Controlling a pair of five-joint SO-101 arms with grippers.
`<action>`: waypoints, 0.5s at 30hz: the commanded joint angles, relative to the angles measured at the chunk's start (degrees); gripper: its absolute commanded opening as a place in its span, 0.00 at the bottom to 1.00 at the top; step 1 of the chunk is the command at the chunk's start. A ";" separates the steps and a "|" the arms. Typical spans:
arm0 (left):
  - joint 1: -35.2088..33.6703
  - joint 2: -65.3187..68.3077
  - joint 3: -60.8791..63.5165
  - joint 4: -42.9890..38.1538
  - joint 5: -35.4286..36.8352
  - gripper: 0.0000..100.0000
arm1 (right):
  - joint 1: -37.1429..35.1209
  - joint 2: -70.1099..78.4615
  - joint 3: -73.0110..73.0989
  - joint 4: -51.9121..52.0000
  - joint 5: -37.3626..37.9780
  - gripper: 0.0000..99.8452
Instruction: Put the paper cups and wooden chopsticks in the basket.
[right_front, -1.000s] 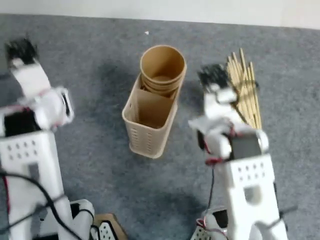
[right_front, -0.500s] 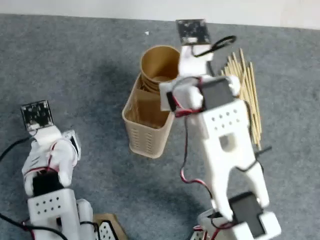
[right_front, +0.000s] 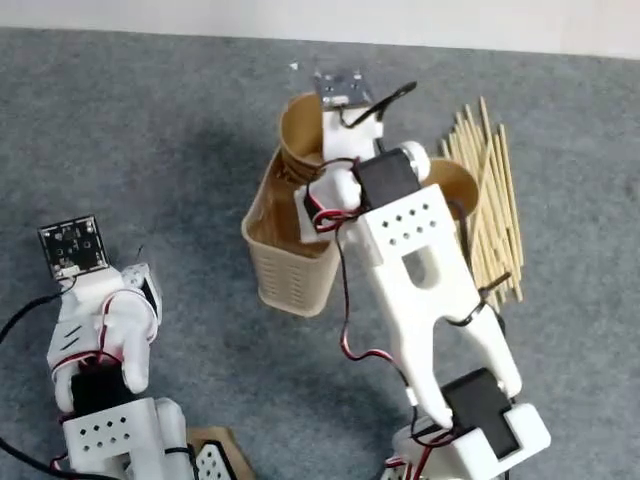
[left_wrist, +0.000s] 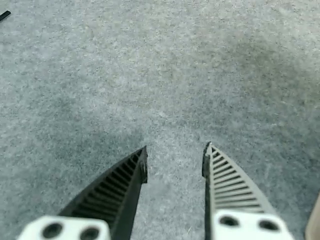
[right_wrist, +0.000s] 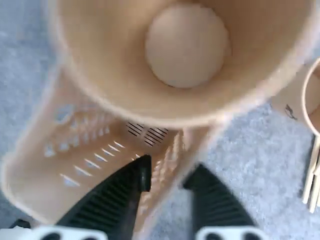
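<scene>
A beige slotted basket stands mid-table with a stack of brown paper cups in its far end. One more paper cup sits to its right, partly behind the right arm. Wooden chopsticks lie in a loose bundle at the far right. In the right wrist view my right gripper is open, its jaws on either side of the basket wall, just below the stacked cups. My left gripper is open over bare carpet at the front left.
Grey carpet covers the table. The left arm stands at the front left, well away from the basket. The loose cup and chopstick ends show at the right wrist view's edge.
The right arm swung from beside the chopsticks to over the basket and cups. The left arm drew back toward the front. The cup stack now leans slightly left.
</scene>
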 joint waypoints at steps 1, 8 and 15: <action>1.10 -0.66 -0.13 -0.79 -0.35 0.20 | 1.01 -0.31 1.71 0.48 -0.35 0.02; 1.10 -0.48 -0.13 -0.79 -0.35 0.20 | 8.22 -0.22 3.21 2.59 10.73 0.00; 1.54 -0.40 -0.04 -0.79 -0.35 0.20 | 14.81 -0.22 -0.75 5.93 21.01 0.00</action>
